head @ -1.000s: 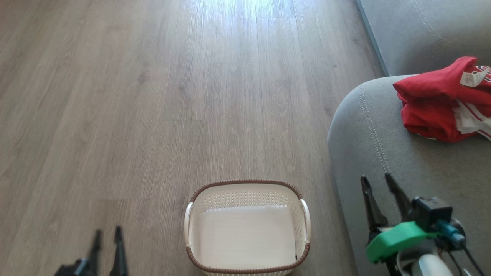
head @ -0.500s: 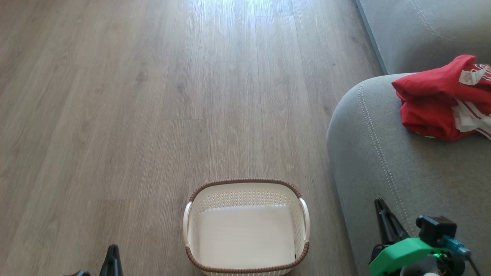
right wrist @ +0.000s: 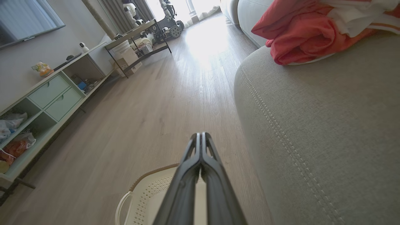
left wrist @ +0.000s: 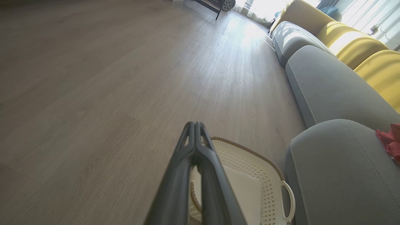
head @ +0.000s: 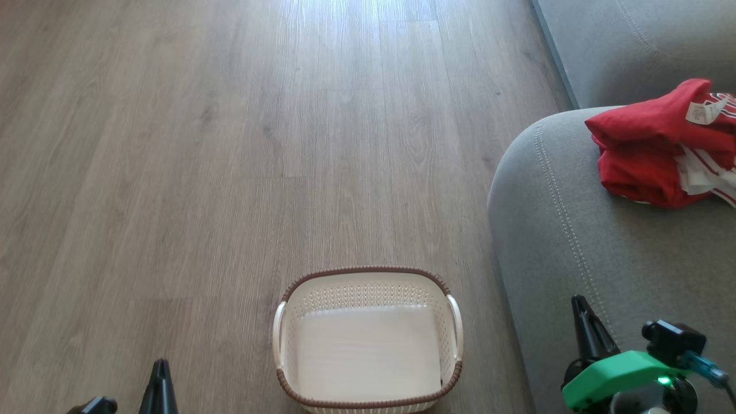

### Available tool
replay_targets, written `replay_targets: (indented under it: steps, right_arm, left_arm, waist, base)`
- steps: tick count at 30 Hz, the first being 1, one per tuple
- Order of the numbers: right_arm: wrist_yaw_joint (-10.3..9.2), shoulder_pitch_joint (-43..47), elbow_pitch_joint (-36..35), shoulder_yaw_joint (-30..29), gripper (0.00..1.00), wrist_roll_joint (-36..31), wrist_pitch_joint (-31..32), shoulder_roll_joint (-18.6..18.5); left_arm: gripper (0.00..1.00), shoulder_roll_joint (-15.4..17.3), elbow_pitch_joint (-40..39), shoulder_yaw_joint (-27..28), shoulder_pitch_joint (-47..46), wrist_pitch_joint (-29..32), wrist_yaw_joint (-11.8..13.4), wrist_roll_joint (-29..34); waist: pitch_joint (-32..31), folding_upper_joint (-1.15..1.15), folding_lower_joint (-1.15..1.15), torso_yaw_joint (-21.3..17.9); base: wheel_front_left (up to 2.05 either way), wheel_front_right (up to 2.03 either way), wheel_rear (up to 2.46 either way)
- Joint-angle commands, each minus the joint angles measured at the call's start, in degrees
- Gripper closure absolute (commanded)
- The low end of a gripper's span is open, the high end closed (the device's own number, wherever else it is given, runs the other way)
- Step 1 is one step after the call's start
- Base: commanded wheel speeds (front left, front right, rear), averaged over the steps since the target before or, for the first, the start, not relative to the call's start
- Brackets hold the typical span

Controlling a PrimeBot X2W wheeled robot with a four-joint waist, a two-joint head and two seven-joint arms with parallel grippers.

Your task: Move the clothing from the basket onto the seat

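The red clothing (head: 655, 146) lies bunched on the grey seat (head: 575, 230) at the right, white striped trim and a small label showing; the right wrist view has the clothing (right wrist: 300, 34) on the seat (right wrist: 328, 131) too. The cream basket (head: 368, 284) stands on the floor with nothing inside; its rim (left wrist: 250, 153) appears behind my left fingers. My left gripper (head: 159, 368) sits low at the left of the basket, shut and holding nothing. My right gripper (head: 581, 307) hovers over the seat's front corner, also shut and holding nothing. Both pairs of fingers (left wrist: 195, 131) (right wrist: 200, 140) are pressed together.
Wood floor (head: 230, 144) stretches ahead and to the left. More grey cushions (left wrist: 325, 84) and yellow backrests (left wrist: 353, 43) continue along the right. A low shelf unit with drawers (right wrist: 47, 97) and a metal rack (right wrist: 140, 47) stand by the far wall.
Both grippers closed from open and drew back toward the bottom of the head view. The head view drifted slightly; basket and clothing stay put.
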Motion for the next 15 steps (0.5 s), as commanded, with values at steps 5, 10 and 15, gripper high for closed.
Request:
replay_targets:
  steps: [5, 10, 15]
  right_arm:
    - [-0.01, -3.78, -2.51, -0.48, 1.00, 4.84, 1.13, 0.02]
    - [-0.01, -4.07, -2.72, -0.75, 1.00, 8.15, 1.95, 0.01]
    - [-0.01, -4.31, -2.89, -0.97, 1.00, 10.81, 2.61, -0.01]
  left_arm:
    - [1.00, -0.22, -1.70, 2.66, -2.85, 0.98, -1.38, -3.51]
    - [1.00, -0.72, -1.78, 3.70, -3.30, 1.78, -2.17, -6.00]
    - [1.00, -1.12, -1.85, 4.53, -3.66, 2.42, -2.80, -7.98]
  waist:
    - [0.14, 0.00, 0.00, -0.15]
    - [0.26, 0.00, 0.00, -0.28]
    - [0.35, 0.00, 0.00, -0.38]
  base:
    - [0.00, 0.00, 0.00]
    - [0.00, 0.00, 0.00]
    - [0.00, 0.00, 0.00]
